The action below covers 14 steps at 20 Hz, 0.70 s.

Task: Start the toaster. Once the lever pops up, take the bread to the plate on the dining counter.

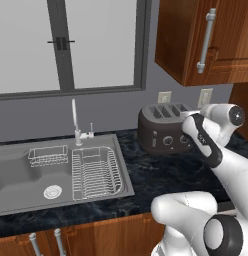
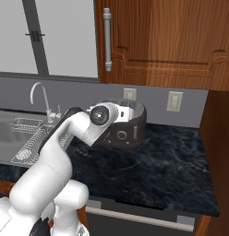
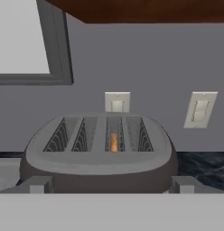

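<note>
Currently the end effector (image 3: 109,185) hovers fully spread and empty, just before the toaster (image 3: 98,153).

A: Robot arm (image 1: 223,165) – what's it look like?
B: Glossy white shells, rounded & tubular, w/ dark grey-black joints. In the left base view a black band w/ small pale markings wraps the link near the wrist; a round dark cap w/ a light centre dot sits on the end of that segment.
A: Lower down?
B: Fat white shoulder housing, a round pale grey cap ringed in black at bottom right. Right base view: same white links, a dark disc w/ a pale centre at the wrist joint, a dark patch at the base.
A: Gripper (image 3: 109,188)?
B: Hand view: two small blocky grey finger tips (image 3: 38,185) at the bottom edge, no cables or screws visible
</note>
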### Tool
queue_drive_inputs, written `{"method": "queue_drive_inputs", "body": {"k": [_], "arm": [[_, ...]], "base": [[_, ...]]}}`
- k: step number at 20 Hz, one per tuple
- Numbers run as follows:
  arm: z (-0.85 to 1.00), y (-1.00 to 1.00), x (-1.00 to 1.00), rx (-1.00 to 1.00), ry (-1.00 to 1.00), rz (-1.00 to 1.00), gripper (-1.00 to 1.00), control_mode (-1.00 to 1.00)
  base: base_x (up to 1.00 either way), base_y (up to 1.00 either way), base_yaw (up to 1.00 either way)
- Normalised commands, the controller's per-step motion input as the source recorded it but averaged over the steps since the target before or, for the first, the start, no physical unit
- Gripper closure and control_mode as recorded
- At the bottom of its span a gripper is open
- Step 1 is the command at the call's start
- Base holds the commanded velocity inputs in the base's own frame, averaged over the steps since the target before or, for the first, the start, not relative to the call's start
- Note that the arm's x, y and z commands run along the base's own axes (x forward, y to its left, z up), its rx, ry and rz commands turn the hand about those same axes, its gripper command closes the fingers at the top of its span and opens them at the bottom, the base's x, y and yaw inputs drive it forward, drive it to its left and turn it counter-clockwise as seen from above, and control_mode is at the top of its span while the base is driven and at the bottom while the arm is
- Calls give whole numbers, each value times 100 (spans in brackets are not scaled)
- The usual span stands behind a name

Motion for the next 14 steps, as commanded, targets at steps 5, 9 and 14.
{"method": "queue_drive_inputs", "body": {"k": [5,9,14], "arm": [[0,0,15,0,0,-7,-100,-100],[0,0,17,0,0,-5,-100,-100],[-1,0,18,0,0,-1,-100,-100]], "base": [[0,0,0],[0,0,0],[0,0,0]]}}
